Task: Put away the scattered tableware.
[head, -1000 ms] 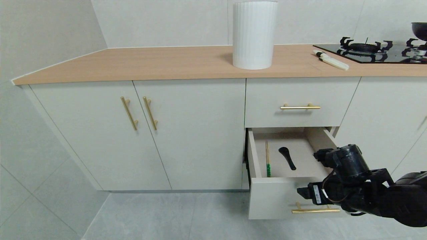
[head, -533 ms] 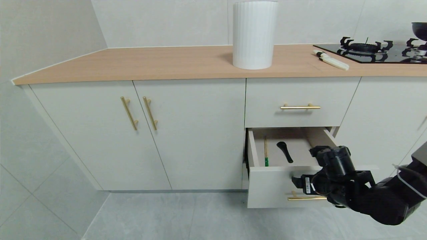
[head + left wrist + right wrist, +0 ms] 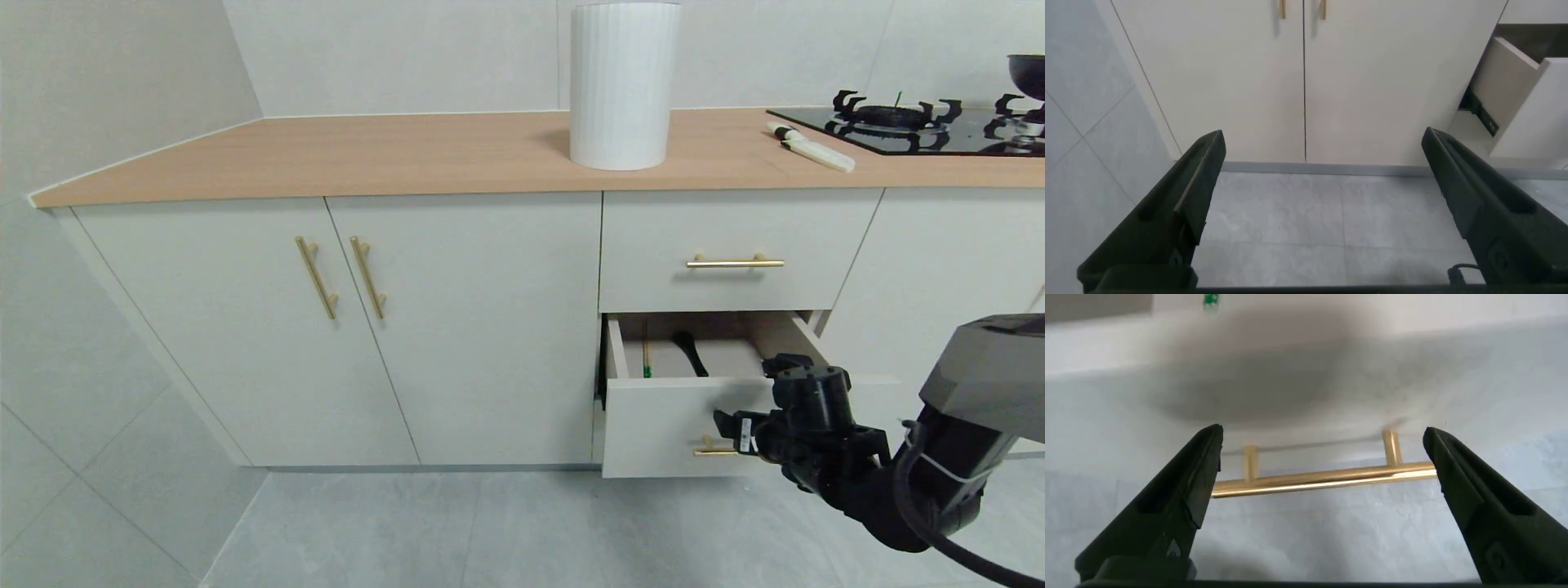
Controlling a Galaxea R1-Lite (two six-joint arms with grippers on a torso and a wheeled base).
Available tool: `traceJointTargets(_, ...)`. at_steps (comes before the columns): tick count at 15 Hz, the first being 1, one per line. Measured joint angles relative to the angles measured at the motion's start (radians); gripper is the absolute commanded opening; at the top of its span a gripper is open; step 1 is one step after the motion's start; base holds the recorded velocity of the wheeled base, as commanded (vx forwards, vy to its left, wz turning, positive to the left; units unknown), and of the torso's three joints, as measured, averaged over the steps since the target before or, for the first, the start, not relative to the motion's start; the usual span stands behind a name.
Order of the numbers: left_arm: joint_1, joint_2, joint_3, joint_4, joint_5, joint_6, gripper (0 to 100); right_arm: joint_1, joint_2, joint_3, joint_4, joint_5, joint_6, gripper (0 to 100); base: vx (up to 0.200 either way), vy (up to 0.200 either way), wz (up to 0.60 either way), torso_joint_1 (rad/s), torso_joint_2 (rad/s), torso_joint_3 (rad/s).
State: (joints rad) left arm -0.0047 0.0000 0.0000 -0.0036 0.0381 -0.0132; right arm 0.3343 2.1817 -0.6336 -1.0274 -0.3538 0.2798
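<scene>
The lower drawer (image 3: pixel 661 420) is partly out of the cabinet. Inside it lie chopsticks with a green end (image 3: pixel 645 359) and a black spoon (image 3: pixel 690 353), both mostly hidden by the drawer front. My right gripper (image 3: pixel 737 433) is open against the drawer front, at its gold handle (image 3: pixel 709 449). In the right wrist view the handle (image 3: pixel 1323 480) crosses between the spread fingers of the gripper (image 3: pixel 1323 502), and a green chopstick tip (image 3: pixel 1211 300) shows above. My left gripper (image 3: pixel 1323 204) is open over the floor, facing the cabinet doors, with the drawer's side (image 3: pixel 1523 106) off to one side.
A white ribbed cylinder (image 3: pixel 624 86) and a pale knife (image 3: pixel 810 147) rest on the wooden countertop (image 3: pixel 367 155). A gas stove (image 3: pixel 914 126) is at the back right. The upper drawer (image 3: pixel 735 263) and double doors (image 3: pixel 343 278) are closed. Grey tiled floor lies below.
The lower drawer has slid inward toward the cabinet, with my right gripper moving along at its handle. Less of the spoon and chopsticks shows now.
</scene>
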Motion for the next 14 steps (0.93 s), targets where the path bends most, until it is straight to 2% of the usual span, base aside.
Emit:
traceJointTargets(2, 0.000, 0.000, 0.000, 0.000, 0.000, 0.000, 100, -0.016, 0.041, -0.001, -0.060, 0.001, -0.003, 100, 0.000, 0.000, 0.00, 0.000, 0.00, 0.000)
traceJointTargets(4, 0.000, 0.000, 0.000, 0.000, 0.000, 0.000, 100, -0.033, 0.087, -0.011, -0.186, 0.000, -0.004, 100, 0.000, 0.000, 0.00, 0.000, 0.00, 0.000)
traceJointTargets(8, 0.000, 0.000, 0.000, 0.000, 0.000, 0.000, 100, -0.051, 0.159, -0.031, -0.308, 0.000, -0.006, 100, 0.000, 0.000, 0.00, 0.000, 0.00, 0.000)
traceJointTargets(14, 0.000, 0.000, 0.000, 0.000, 0.000, 0.000, 100, -0.076, 0.226, -0.109, -0.340, 0.011, -0.018, 100, 0.000, 0.000, 0.00, 0.000, 0.00, 0.000)
